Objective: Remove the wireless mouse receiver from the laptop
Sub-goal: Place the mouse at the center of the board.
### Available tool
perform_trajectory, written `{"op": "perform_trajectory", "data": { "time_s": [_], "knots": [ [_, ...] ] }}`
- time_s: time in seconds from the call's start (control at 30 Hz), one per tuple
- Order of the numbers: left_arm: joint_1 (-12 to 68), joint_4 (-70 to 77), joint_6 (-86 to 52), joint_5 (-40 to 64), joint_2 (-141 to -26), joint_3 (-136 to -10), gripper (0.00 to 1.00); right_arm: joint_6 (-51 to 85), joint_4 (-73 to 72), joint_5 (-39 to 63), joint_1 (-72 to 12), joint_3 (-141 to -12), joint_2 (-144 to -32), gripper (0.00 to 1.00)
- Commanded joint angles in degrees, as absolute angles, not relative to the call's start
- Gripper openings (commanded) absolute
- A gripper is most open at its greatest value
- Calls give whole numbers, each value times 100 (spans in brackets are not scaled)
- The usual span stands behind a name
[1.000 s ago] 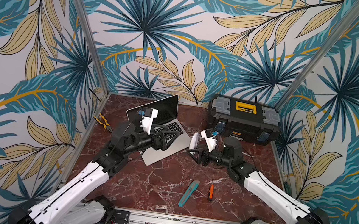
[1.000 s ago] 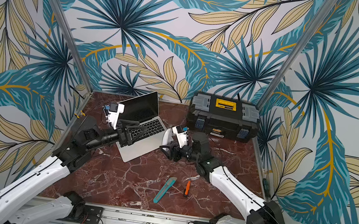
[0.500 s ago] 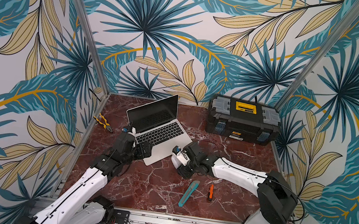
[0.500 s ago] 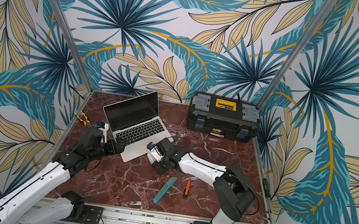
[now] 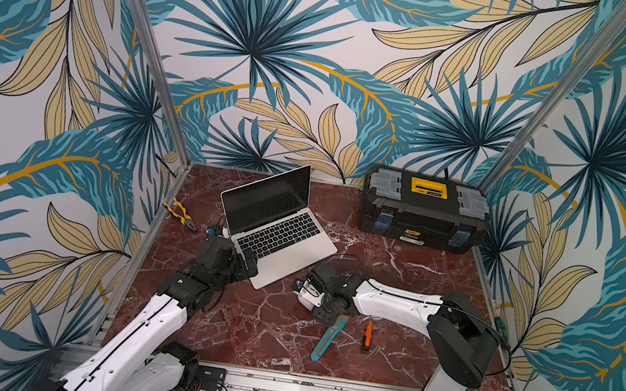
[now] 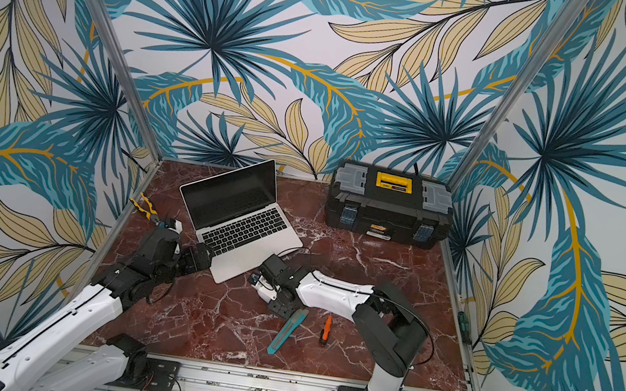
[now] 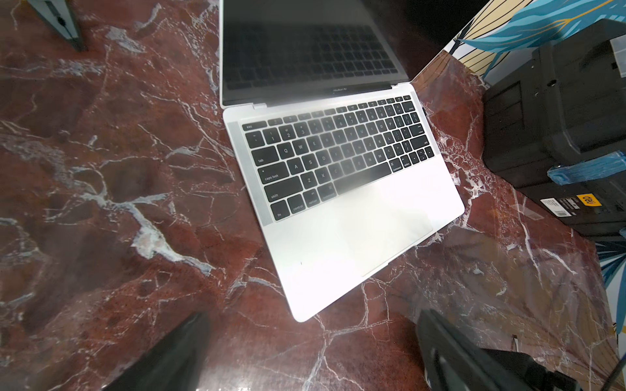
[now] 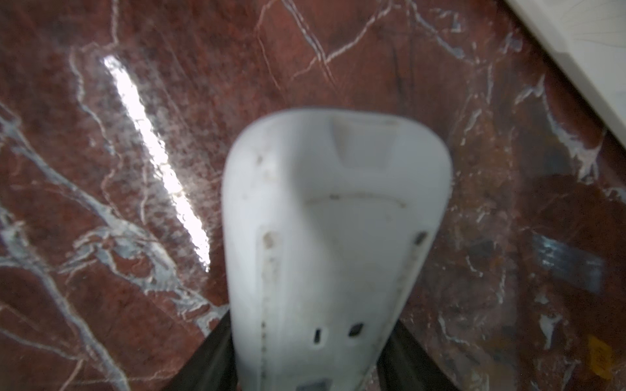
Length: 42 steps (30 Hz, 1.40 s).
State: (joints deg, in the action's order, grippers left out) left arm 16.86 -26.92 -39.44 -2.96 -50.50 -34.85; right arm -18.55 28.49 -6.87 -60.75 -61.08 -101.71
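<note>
- I see left gripper (image 5: 246, 266) lower than a second ago; fingers spread wide beside laptop (image 5: 283, 242) corner;
- right gripper (image 5: 311, 293) pinches white mouse (image 8: 335, 237), now down near the tabletop (image 5: 261, 336)

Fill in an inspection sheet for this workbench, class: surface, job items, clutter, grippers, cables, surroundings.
Surface: table, glossy red marble with pale veins.
Job's things: laptop open, screen dark, set at an angle; receiver too small to make out.
Clutter: toolbox shut, at the back; pliers by the left wall; knife and screwdriver near the front, apart.
Grippers: left gripper open, holding nothing, by the laptop's front corner; right gripper shut on a white mouse.
Cables: black cable along the left arm.
Surroundings: leaf-print walls; metal rail in front.
</note>
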Motion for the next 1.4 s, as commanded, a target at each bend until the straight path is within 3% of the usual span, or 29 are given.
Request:
{"op": "perform_trajectory", "data": {
  "time_s": [0.0, 0.23, 0.63, 1.1, 1.37],
  "knots": [
    [1644, -2780, -3999, -228, -5085, -3375, 100, -2186, 2971, -610, -6120, -6078, -10109, 61],
    [1644, -2637, -3970, 36, -5079, -3199, 100, -2389, 2850, -546, -6135, -5894, -9956, 65],
    [1645, -2428, -3980, 267, -5311, -3094, 100, -2364, 2921, -363, -5999, -5311, -9454, 58],
    [1644, -2155, -3920, 608, -5572, -2965, 100, -2927, 2505, -643, -5559, -4154, -8082, 67],
    [1644, -2093, -3913, 759, -5661, -2974, 100, -2931, 2428, -834, -5519, -4335, -8523, 67]
  ]
}}
